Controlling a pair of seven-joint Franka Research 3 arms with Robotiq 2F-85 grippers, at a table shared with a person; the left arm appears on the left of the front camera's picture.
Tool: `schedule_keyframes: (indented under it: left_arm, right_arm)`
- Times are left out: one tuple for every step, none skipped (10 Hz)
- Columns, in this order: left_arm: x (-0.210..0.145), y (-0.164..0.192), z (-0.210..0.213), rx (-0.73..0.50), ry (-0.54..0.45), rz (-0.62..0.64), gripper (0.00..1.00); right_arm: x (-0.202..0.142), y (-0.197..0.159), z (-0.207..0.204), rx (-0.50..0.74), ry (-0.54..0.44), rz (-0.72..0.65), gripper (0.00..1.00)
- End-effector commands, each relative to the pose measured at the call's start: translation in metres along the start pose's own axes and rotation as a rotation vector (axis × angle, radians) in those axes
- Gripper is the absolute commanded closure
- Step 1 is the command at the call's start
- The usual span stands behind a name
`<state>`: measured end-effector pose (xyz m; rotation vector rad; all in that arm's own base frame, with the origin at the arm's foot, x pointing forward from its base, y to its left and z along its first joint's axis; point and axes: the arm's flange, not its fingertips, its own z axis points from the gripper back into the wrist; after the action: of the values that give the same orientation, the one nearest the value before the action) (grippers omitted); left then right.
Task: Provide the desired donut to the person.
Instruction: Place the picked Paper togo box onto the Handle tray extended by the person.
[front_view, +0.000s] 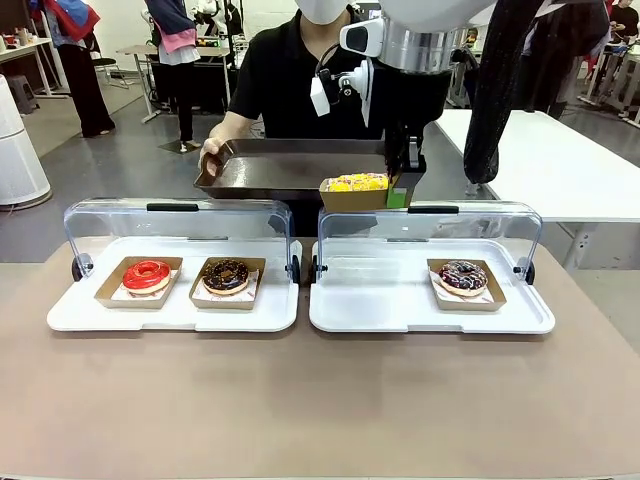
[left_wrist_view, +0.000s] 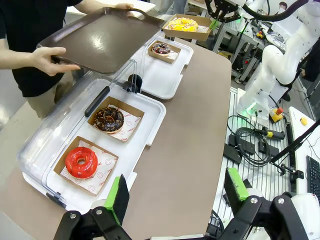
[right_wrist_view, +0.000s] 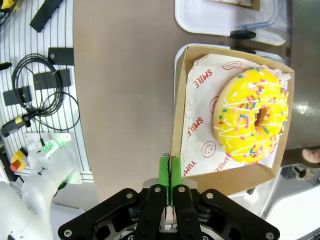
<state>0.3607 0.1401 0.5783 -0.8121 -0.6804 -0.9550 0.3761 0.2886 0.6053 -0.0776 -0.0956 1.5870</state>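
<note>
yellow sprinkled donut (front_view: 357, 183) | in box (front_view: 354, 198), aloft beside tray (front_view: 280, 168) | person (front_view: 290, 80) holds tray

The robot's white right arm (front_view: 432, 12) comes in at one o'clock in the front view. Its silver wrist ring (front_view: 415, 48) sits high, and the black two-finger right gripper (front_view: 402, 192) hangs straight down just past centre, toward twelve. In its own wrist view the green pads (right_wrist_view: 163, 172) rise from six o'clock, pressed flat together on the thin side wall of a brown cardboard tray (right_wrist_view: 176, 125).

In the left wrist view, the black two-finger left gripper (left_wrist_view: 176, 192) hangs in the air, tilted downward. Its fingers are spread wide, one green pad at seven o'clock and the other at five, with nothing between them. At two o'clock the right arm's white links (left_wrist_view: 282, 60) stand bent at the elbow.
</note>
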Motion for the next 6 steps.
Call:
schedule_keyframes:
  left_arm:
    - [0.0006, -0.0011, 0.0028, -0.005, -0.005, -0.004, 0.00]
    - [0.0006, -0.0011, 0.0028, -0.005, -0.005, -0.004, 0.00]
    - [0.0006, -0.0011, 0.0028, -0.005, -0.005, -0.004, 0.00]
    - [0.0006, -0.0011, 0.0028, -0.005, -0.005, -0.004, 0.00]
    - [0.0006, -0.0011, 0.0028, -0.005, -0.005, -0.004, 0.00]
    - [0.0006, -0.0011, 0.0028, -0.005, -0.005, -0.004, 0.00]
  right_arm:
    - [-0.0007, 0.0044, -0.0024, 0.013, -0.012, -0.012, 1.00]
    - [-0.0007, 0.0044, -0.0024, 0.013, -0.012, -0.012, 1.00]
    - [-0.0007, 0.0044, -0.0024, 0.013, -0.012, -0.012, 1.00]
    - [-0.0007, 0.0044, -0.0024, 0.013, -0.012, -0.012, 1.00]
    - [-0.0007, 0.0044, -0.0024, 0.013, -0.012, -0.012, 1.00]
    - [-0.0007, 0.0044, -0.0024, 0.013, -0.012, -0.012, 1.00]
